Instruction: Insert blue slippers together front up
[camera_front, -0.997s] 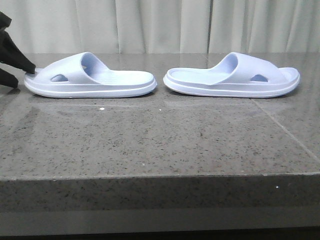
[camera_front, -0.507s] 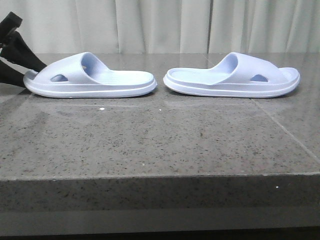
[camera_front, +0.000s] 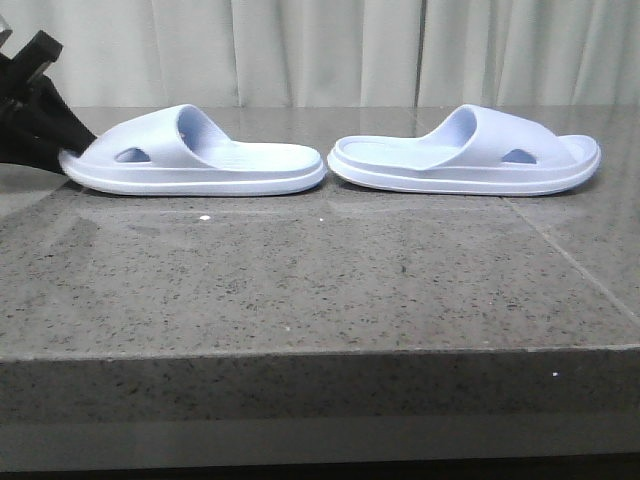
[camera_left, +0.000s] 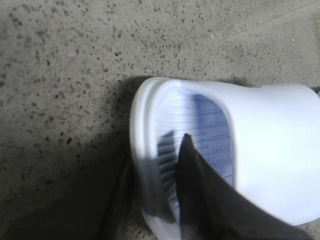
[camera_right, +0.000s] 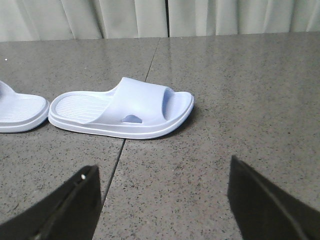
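**Blue slippers: light foam, grip at the toe rim**

The blue slippers lie heel to heel on the table (camera_front: 300, 290), nearly touching. The left slipper (camera_front: 200, 160) has its toe rim pinched by the left tool (camera_left: 155, 200), one finger (camera_left: 200, 200) inside. The right slipper (camera_front: 470, 155) lies untouched; the right tool (camera_right: 162, 200) hangs spread, well apart. The foam looks light, springy and likely to slide; the toe rim or strap suits a hold.

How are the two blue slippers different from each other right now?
The left slipper points its toe end left; the right slipper points its toe end right, heels nearly meeting. The left tool straddles the left slipper's toe rim, one finger inside; the right slipper lies untouched, the right tool open and well short of it. Both are pale blue, soles down.
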